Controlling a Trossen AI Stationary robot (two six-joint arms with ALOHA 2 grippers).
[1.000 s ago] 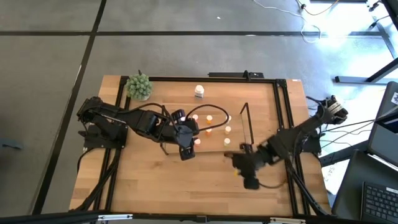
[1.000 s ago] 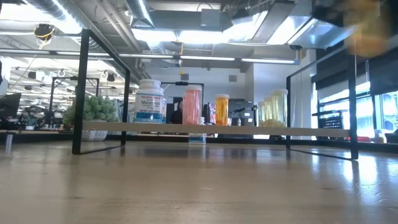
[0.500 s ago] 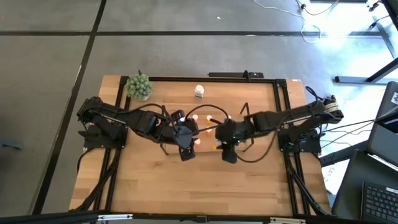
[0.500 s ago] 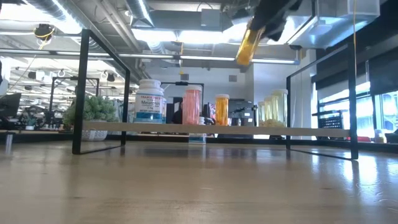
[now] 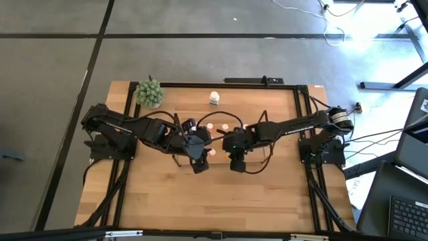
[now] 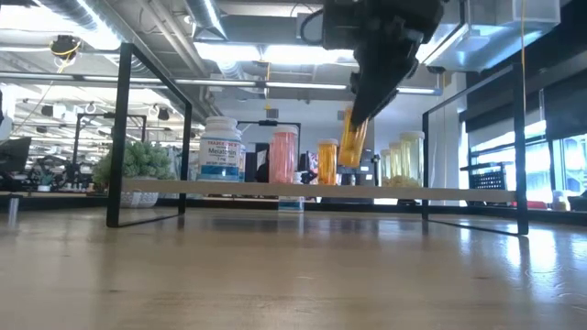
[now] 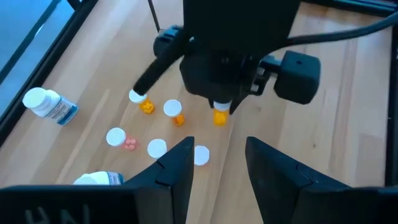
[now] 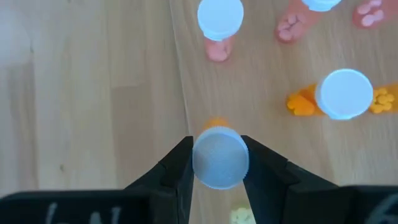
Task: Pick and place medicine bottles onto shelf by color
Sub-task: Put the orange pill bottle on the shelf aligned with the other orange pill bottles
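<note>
Now, held bottle: the right claw (image 8: 216, 163) grips an orange bottle (image 6: 351, 147) by its white cap, hanging it tilted above the shelf (image 6: 312, 191), beside the other orange ones.
Bottle look: see-through orange plastic, a slim cylinder, round white lid.
Shelf: thin black wire frame with upright loop ends and a light wood board, standing on the bench (image 5: 154, 201).
On the shelf: a wide white bottle with a blue label (image 6: 220, 149), three pink bottles (image 6: 283, 156), two orange bottles (image 6: 326, 161), pale yellow bottles (image 6: 404, 159).
Off the shelf: a white bottle (image 5: 214, 98) on the bench near the far edge.
Left claw: left claw (image 7: 216, 163) half spread, empty, hanging above the shelf facing the right claw.
Bench: pale wood planks, black metal frame.
Plant: green round plant (image 5: 150, 93) at the far left corner.
</note>
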